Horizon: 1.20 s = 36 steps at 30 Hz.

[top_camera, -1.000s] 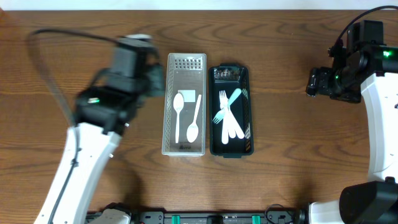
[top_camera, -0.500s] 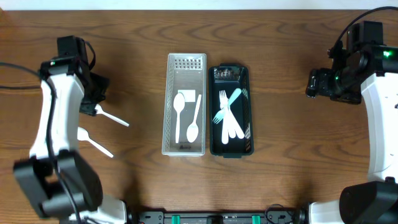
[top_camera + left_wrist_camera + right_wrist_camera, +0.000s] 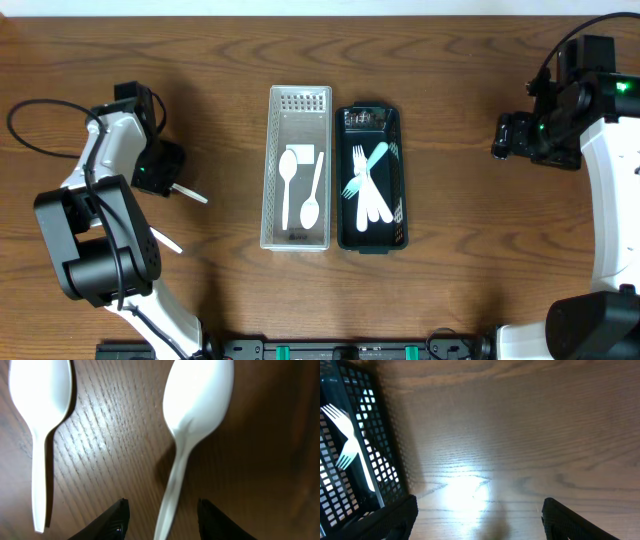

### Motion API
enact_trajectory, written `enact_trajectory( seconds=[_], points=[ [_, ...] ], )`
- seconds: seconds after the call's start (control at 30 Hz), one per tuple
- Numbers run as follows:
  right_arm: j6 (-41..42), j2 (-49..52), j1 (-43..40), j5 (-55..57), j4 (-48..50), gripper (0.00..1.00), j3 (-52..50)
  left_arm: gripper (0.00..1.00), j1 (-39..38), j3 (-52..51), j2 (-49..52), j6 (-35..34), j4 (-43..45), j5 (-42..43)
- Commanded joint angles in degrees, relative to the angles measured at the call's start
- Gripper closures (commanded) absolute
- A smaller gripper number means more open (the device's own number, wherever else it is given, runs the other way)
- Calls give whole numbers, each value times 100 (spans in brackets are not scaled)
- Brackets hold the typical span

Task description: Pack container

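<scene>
Two white plastic spoons lie on the wood at the left. My left gripper is low over one spoon. In the left wrist view that spoon has its handle running down between my open left gripper's jaws, with a gap on each side. The other spoon lies beside it, outside the jaws. The white container holds two spoons and the black container holds several forks. My right gripper hangs open and empty at the right.
The second loose spoon pokes out from under my left arm. In the right wrist view the black mesh container with a fork sits at the left, bare wood under the right gripper. A black cable loops at the far left.
My left arm has swung from beside the white container out to the far left and come down over a loose spoon, its jaws narrowing. The right arm has not moved.
</scene>
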Motion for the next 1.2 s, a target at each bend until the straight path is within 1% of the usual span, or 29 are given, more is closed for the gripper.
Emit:
enact_trajectory(
  seconds=[0.0,0.33,0.8,1.17],
  points=[
    [-116,-4,48,-15,-72,17,-17,53,55,-297,66,26,118,-2],
    [-116,-4,48,-15,-339,18,-17,53,210,-1084,66,-7,787,61],
    [-118,-4,48,-17,-472,17,-17,53,214,-1104,66,-7,800,59],
    [-116,-4,48,-17,-785,16,-17,53,214,-1104,66,-4,872,57]
  ],
)
